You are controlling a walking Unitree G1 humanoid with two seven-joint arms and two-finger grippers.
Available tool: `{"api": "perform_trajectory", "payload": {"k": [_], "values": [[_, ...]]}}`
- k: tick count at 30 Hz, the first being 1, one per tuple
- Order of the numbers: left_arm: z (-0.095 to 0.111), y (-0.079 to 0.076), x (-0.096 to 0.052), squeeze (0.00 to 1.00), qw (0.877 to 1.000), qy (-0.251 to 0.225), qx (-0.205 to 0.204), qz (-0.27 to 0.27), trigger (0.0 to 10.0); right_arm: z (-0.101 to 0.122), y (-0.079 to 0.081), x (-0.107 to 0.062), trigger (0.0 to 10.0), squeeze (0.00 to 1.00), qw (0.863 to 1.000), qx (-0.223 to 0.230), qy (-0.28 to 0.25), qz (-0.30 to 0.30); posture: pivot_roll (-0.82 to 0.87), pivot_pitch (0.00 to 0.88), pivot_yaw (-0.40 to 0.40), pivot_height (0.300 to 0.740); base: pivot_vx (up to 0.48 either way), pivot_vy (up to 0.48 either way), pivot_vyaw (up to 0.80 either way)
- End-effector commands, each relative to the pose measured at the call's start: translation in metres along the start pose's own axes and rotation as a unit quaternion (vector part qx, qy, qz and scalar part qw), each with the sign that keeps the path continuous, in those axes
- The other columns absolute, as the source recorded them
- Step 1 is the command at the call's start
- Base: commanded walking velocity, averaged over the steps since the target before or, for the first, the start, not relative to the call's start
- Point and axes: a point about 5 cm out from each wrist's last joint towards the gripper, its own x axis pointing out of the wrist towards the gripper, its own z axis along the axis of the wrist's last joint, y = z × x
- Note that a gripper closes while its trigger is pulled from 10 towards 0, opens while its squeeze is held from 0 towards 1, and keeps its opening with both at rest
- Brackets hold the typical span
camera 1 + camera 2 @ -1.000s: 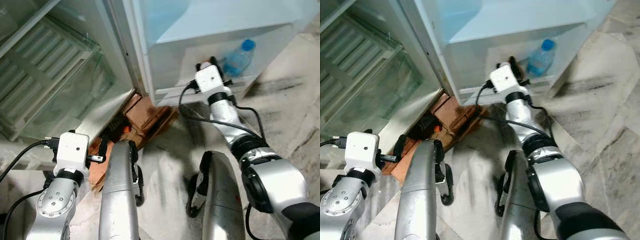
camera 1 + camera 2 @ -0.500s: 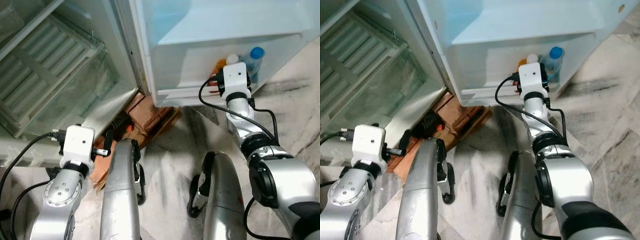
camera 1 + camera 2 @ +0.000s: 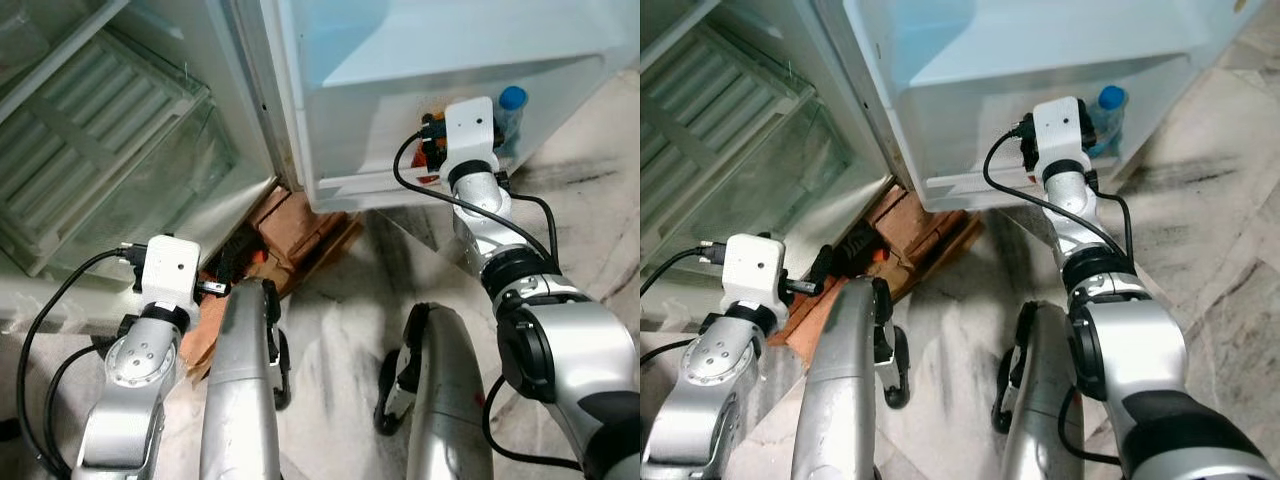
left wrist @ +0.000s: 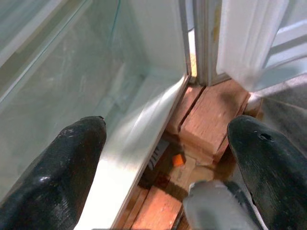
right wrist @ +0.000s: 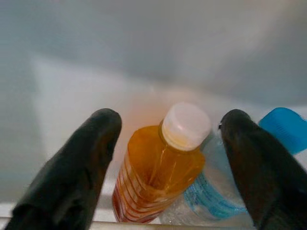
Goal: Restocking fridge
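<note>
The right gripper [image 5: 168,167] has its jaws spread wide, 1 finger on either side of the juice [image 5: 153,177] and neither touching it. The juice, orange with a white cap, stands upright in the door bin [image 3: 400,185] of the fridge [image 3: 430,60], pressed against the water [image 5: 211,196], whose blue cap sits just behind the far finger. This looks like the release step: the juice stands free on the bin floor. To finish well, I would keep the jaws wide and pull straight back along the fingers, not sideways, since the finger next to the water could knock it over.

From the head views, the right arm reaches forward and up, nearly straight, its wrist at the bin's front lip.

The left gripper [image 4: 168,158] also has its 2 fingers apart, holding nothing. It hangs low by the open fridge's bottom corner, pointing at the wood blocks [image 4: 211,120] under the cabinet.
</note>
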Motion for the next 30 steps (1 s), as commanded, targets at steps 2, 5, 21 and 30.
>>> {"api": "perform_trajectory", "payload": {"k": [2, 5, 21, 30], "values": [[-0.011, -0.003, 0.001, 0.00, 1.000, 0.018, -0.004, 0.002, 10.0, -0.014, 0.003, -0.007, 10.0, 1.00, 1.000, 0.010, 0.021, 0.015, 0.16, 0.254, 0.027, 0.570, 0.000, 0.000, 0.00], [-0.015, -0.005, 0.004, 0.00, 1.000, 0.017, -0.012, 0.000, 10.0, -0.029, 0.012, -0.017, 10.0, 1.00, 0.998, 0.022, 0.034, 0.040, 0.13, 0.230, 0.030, 0.570, 0.000, 0.000, 0.00], [-0.022, -0.010, 0.018, 0.00, 0.999, -0.005, -0.029, 0.013, 10.0, -0.056, 0.028, -0.121, 10.0, 0.00, 0.991, 0.125, -0.030, 0.042, 0.08, 0.101, 0.013, 0.570, 0.000, 0.000, 0.00], [-0.020, -0.016, 0.026, 0.00, 0.999, -0.018, -0.030, 0.012, 10.0, -0.054, 0.031, -0.129, 10.0, 0.00, 0.989, 0.149, -0.004, 0.022, 0.07, 0.066, 0.012, 0.629, 0.000, 0.000, 0.00]]}}
